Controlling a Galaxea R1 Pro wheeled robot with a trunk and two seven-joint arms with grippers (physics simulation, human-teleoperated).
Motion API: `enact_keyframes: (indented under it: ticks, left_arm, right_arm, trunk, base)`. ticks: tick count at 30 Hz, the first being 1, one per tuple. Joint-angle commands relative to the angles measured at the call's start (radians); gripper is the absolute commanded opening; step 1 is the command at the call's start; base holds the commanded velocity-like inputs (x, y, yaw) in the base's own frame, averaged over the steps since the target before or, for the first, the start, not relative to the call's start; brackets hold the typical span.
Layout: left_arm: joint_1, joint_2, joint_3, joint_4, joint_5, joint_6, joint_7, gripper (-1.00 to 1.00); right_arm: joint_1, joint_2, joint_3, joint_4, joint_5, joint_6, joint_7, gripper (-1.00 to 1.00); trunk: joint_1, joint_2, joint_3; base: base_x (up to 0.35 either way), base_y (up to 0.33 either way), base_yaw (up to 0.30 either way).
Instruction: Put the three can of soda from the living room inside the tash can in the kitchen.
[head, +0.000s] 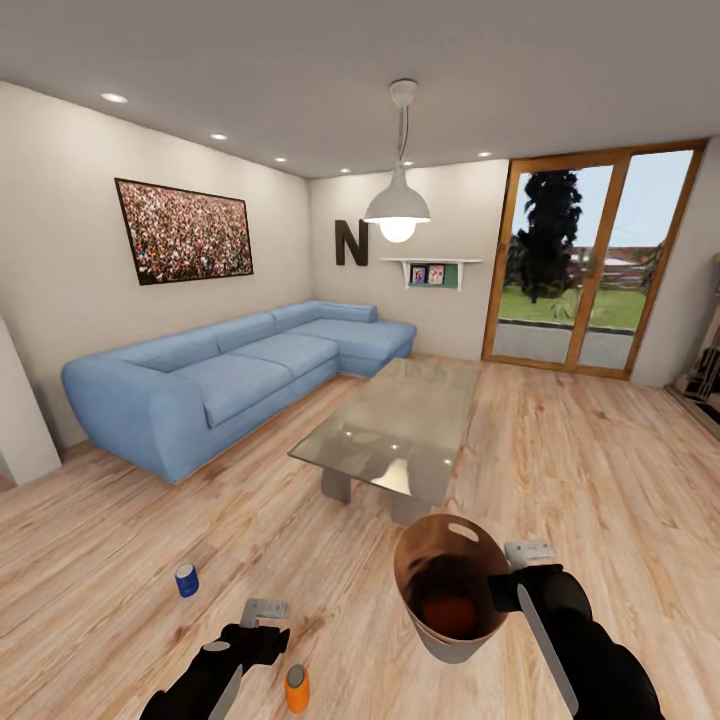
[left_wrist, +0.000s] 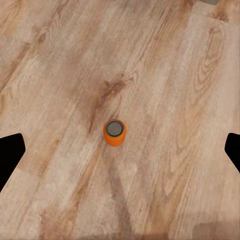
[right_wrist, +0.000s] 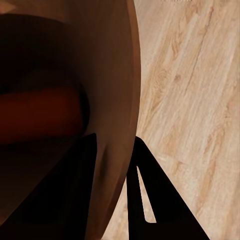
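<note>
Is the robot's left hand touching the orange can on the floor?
Apart. In the left wrist view the orange can stands alone on the floor, with bare wood between it and both fingers.

Light wood plank floor (head: 600, 470), matt with visible grain. Round bin (head: 452, 590): glossy copper-brown inside, pale matt outside. Low table's clear glass tabletop (head: 400, 420) mirrors ceiling lights. Long blue corner sofa (head: 230, 375) looks soft, cloth-like. Orange can (left_wrist: 115, 132) has a dull grey metal end.
</note>
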Motion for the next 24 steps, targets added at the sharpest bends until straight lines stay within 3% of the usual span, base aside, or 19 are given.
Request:
enact_keyframes:
  ticks: [1,17,24]
  left_arm:
    - [0.0,0.0,0.0,0.0,0.0,0.0,0.0,1.0]
    - [0.0,0.0,0.0,0.0,0.0,0.0,-0.001,1.0]
    - [0.0,0.0,0.0,0.0,0.001,0.0,-0.002,1.0]
  right_arm:
    - [-0.001,0.0,0.0,0.0,-0.005,-0.001,0.002,-1.0]
    - [-0.001,0.0,0.0,0.0,-0.005,-0.001,0.002,-1.0]
    - [-0.001,0.0,0.002,-0.027,-0.005,0.002,0.002,-1.0]
  trunk:
    - [0.0,0.0,0.0]
    - [0.0,0.0,0.0]
    - [0.027,-0.049,-0.023]
  base:
    - [0.0,0.0,0.0]
    - [0.0,0.0,0.0]
    - [0.0,0.0,-0.005]
